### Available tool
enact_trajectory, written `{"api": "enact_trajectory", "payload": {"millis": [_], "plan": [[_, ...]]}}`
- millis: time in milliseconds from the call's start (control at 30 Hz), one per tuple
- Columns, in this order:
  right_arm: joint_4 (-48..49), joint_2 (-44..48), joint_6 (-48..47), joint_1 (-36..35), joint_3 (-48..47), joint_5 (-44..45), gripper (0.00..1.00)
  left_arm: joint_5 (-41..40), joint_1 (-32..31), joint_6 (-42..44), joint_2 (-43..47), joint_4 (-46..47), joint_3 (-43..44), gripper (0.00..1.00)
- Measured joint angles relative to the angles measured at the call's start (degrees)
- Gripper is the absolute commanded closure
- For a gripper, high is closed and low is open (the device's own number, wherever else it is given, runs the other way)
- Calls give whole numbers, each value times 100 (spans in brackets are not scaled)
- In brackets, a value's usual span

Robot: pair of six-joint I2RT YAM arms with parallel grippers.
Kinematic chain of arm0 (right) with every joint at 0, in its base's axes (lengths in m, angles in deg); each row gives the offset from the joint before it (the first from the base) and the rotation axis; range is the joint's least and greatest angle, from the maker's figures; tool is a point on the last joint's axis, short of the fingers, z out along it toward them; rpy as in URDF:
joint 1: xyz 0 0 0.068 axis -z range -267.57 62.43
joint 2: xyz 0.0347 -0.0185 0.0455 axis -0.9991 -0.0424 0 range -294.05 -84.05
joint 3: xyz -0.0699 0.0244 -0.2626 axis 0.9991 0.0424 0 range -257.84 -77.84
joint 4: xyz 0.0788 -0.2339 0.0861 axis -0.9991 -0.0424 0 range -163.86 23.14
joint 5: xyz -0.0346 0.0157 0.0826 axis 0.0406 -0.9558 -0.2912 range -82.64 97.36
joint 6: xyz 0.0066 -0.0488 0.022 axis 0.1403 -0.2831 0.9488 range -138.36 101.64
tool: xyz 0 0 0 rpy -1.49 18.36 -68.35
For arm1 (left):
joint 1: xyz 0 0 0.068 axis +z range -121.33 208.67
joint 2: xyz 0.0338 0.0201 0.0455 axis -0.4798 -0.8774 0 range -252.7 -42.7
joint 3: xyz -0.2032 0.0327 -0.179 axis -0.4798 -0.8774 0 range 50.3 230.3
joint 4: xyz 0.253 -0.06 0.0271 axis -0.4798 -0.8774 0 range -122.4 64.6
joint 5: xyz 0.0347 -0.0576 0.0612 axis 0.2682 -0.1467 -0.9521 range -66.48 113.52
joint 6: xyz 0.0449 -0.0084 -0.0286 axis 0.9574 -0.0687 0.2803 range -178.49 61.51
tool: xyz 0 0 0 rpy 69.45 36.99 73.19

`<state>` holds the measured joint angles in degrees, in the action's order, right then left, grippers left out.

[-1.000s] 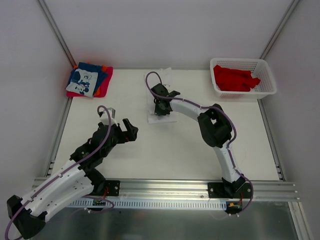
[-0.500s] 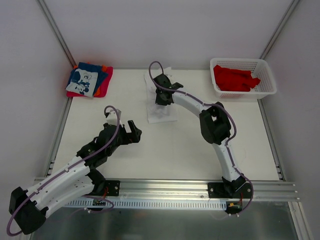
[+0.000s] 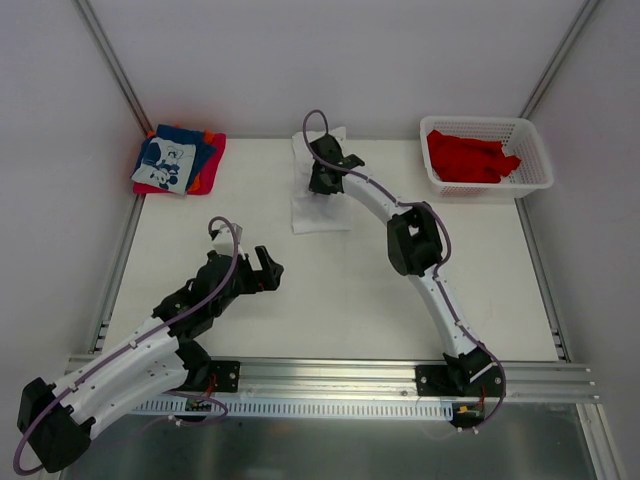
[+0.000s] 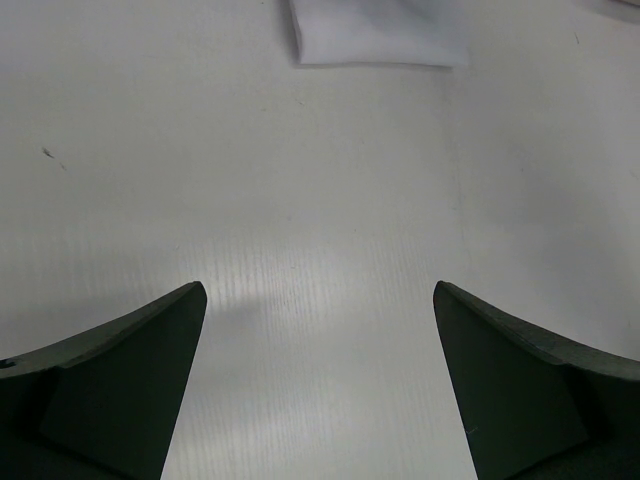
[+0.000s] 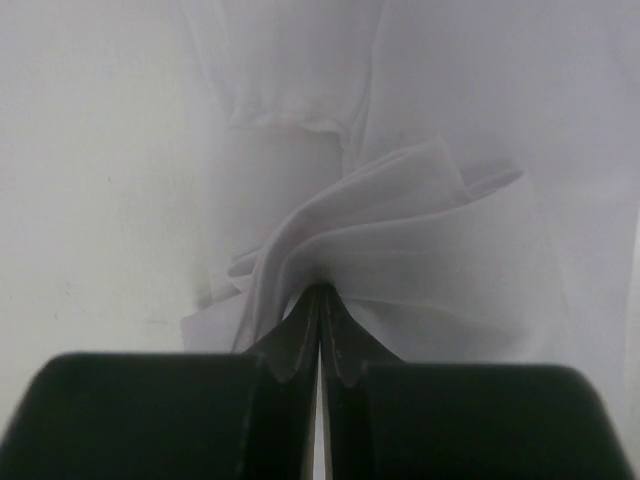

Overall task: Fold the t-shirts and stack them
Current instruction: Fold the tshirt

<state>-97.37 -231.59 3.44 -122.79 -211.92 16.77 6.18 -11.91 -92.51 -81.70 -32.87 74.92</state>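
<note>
Now, against a second ago: the right arm has stretched toward the far side of the table (image 3: 350, 300). The right fingers (image 5: 305, 335) are pressed fully together on a bunched fold of the plain white cloth t-shirt (image 3: 322, 208). In the right wrist view several layers of cloth fan out from the pinch.

The shirt's near edge has travelled away from the arm bases with the pull, so the cloth now sits further back, at the far middle of the table. It looks about the same size as before. Judgement: a fold is being dragged over, and the shirt is mid-fold, not yet ready to stack.

The left fingers (image 3: 266, 262) stand as wide apart as they go and hold nothing. They have crept slightly forward and hover over bare table. The shirt's near edge shows just at the top of the left wrist view, well apart from them.

Elsewhere:
- The folded stack of t-shirts (image 3: 178, 160), blue with a white print over red and orange, lies at the far left corner.
- Bright red t-shirts (image 3: 468, 157) lie heaped in the white plastic lattice basket (image 3: 540, 180) at the far right.

Surface: matt white, finely ribbed, with a few small specks. Room: pale grey walls, metal framing along the sides, and an aluminium rail (image 3: 340, 372) carrying both bases.
</note>
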Motion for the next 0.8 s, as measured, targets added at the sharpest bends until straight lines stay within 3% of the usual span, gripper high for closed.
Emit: {"api": "enact_trajectory", "payload": {"millis": [33,133,267,567,700,800], "plan": [[35,-11,2,55,-28,-11,96,31,-2,0,66,-4,-31,1],[170,-11,26,243,-26,-44,74,46,-37,-9,208,-4,-103,1],[295,-9,15,472,9,-66,53,55,-37,-17,234,-4,-131,1],[435,28,-118,551,111,-15,44,48,-111,-122,52,-9,-208,1],[455,120,-197,551,214,-42,36,42,-114,-122,37,-2,-208,1],[321,369,-343,551,350,-44,23,17,-142,-111,-11,15,-208,1]]}}
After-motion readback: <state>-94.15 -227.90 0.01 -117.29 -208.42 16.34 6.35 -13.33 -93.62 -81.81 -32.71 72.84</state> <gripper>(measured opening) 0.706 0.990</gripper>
